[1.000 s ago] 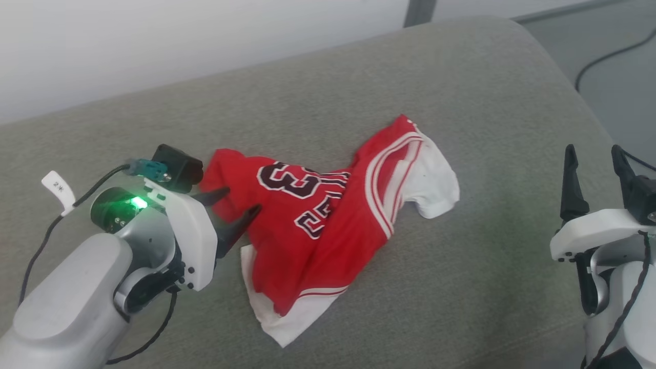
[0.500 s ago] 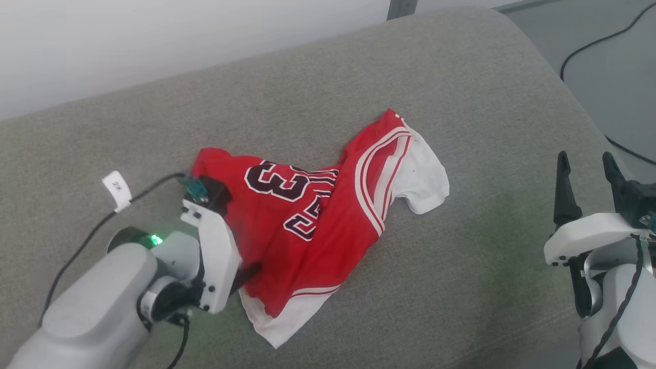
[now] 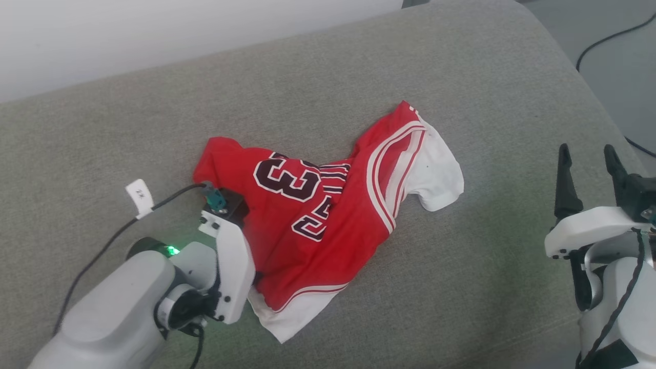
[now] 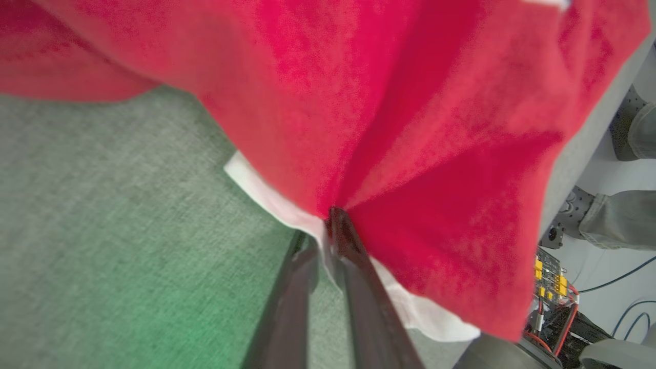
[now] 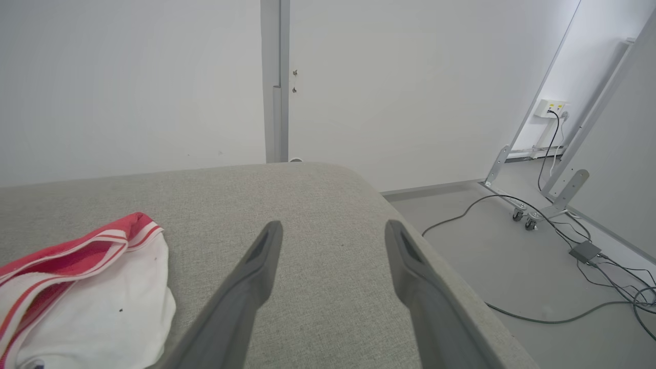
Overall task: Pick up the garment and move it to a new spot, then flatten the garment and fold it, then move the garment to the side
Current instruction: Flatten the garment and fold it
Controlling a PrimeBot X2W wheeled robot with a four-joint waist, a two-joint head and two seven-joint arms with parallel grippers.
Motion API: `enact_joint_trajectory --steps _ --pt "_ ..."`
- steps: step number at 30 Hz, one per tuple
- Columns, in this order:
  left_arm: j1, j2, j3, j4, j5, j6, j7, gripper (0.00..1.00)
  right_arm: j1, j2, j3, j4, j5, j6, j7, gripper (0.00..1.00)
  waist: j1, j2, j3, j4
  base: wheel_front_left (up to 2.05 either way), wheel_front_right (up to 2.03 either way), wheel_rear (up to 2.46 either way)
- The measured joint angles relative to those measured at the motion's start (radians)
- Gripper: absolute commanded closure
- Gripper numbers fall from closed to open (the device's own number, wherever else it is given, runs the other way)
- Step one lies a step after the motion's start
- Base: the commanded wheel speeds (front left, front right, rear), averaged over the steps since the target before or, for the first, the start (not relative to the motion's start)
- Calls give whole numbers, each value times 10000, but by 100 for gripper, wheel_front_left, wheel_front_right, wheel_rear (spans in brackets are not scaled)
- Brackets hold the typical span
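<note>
Garment [image 3: 328,215] lies 7 to 1 o'clock | your left claw [image 4: 323,230], nearer, seemingly pinches its 7 o'clock hem | right claw [image 3: 586,149] wide at 3 o'clock

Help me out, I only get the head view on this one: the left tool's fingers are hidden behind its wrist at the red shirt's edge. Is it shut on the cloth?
Observer: Yes. The left wrist view shows the left tool pinched shut on the garment, with creases fanning out from the pinch.
Operator: Red body or white trim?
Observer: Both. The white hem runs into the pinch, with red cloth right above it.
Operator: What's off to the right of the scene?
Observer: The right wrist view shows a wall socket with a cable plugged into it.
</note>
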Motion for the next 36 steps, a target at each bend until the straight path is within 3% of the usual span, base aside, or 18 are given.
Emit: enact_joint_trajectory --steps 4,9,16,26,30,34,35,36 --pt "-2 -127 27 46 -84 -35 8 100 -17 -2 -199 -19 -153 0 -40 0 0 0 -1 151 0 0 0" --pt "-1 113 155 -12 -125 13 -6 100 23 -2 -412 -96 -364 0 -40 0 0 0 -97 460 0 0 0" --pt "37 886 750 -150 -334 125 -437 100 260 2 -658 -238 -587 0 65 0 0 0 -337 1109 0 0 0" --pt "282 2495 1175 -132 -73 159 -625 100 610 4 -625 -510 -673 0 357 0 0 0 -679 1921 0 0 0" --pt "414 2573 1371 198 -213 163 -844 100 622 4 -518 -581 -660 0 420 0 0 0 -712 2038 0 0 0" --pt "526 2374 1409 610 -380 125 -1114 63 639 4 -464 -616 -656 0 462 0 0 0 -713 2093 0 0 0" --pt "532 2303 1421 698 -401 125 -1166 46 639 2 -456 -623 -654 0 464 0 0 0 -716 2108 0 0 0" --pt "536 2232 1450 800 -437 128 -1248 7 639 2 -456 -625 -654 0 472 0 0 0 -720 2121 0 0 0"
